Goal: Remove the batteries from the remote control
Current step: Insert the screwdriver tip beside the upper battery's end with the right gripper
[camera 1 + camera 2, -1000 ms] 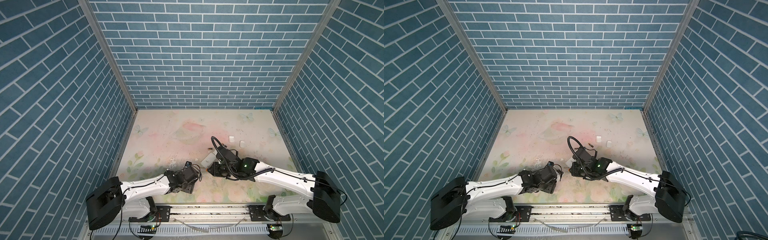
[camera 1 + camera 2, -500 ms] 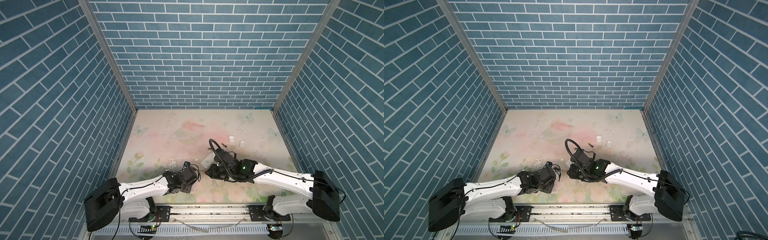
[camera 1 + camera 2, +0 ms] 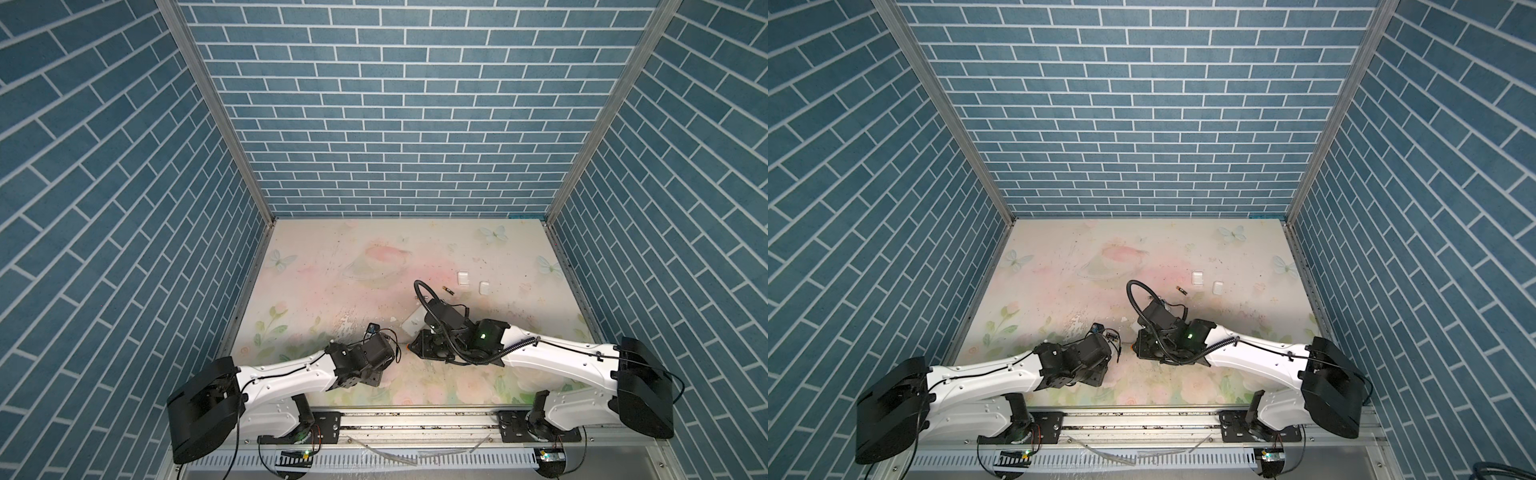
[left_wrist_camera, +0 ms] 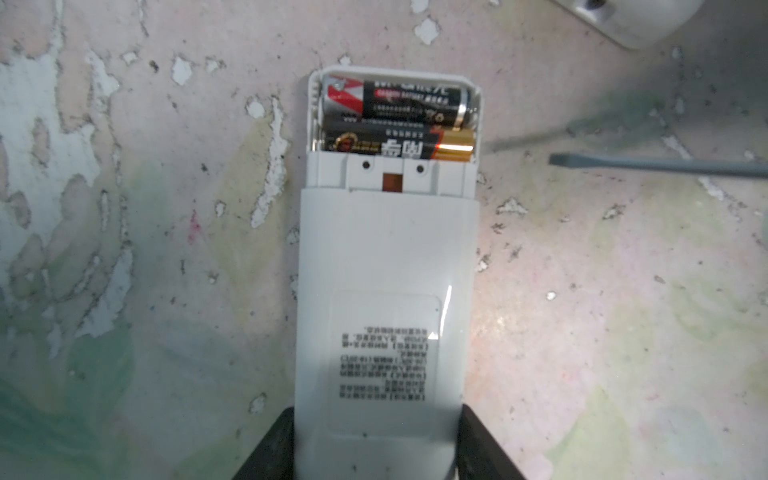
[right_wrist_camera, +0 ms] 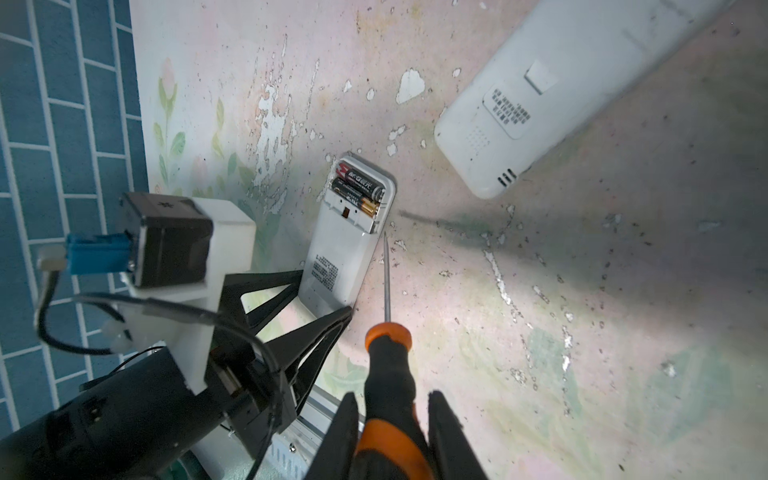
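Note:
A white remote control (image 4: 386,257) lies back up on the table with its end compartment uncovered. Two black batteries (image 4: 399,102) (image 4: 399,145) lie side by side inside it, and the right wrist view shows the same batteries (image 5: 359,187). My left gripper (image 4: 376,440) is shut on the remote's lower end, a black finger (image 4: 270,449) pressed to each side. My right gripper (image 5: 392,432) is shut on the black and orange handle of a screwdriver (image 5: 388,374). Its thin shaft points across at the remote's side, tip just short of the compartment. One loose battery (image 3: 449,290) lies farther back.
A second white remote (image 5: 540,95) lies back up just beyond the screwdriver tip, partly under my right arm (image 3: 540,357) in a top view. Two small white covers (image 3: 463,277) (image 3: 484,287) sit at the back right. Blue brick walls enclose the floral table (image 3: 332,257).
My left jaws have narrowed onto the remote. The right arm with the screwdriver has drifted slightly left and toward the front.

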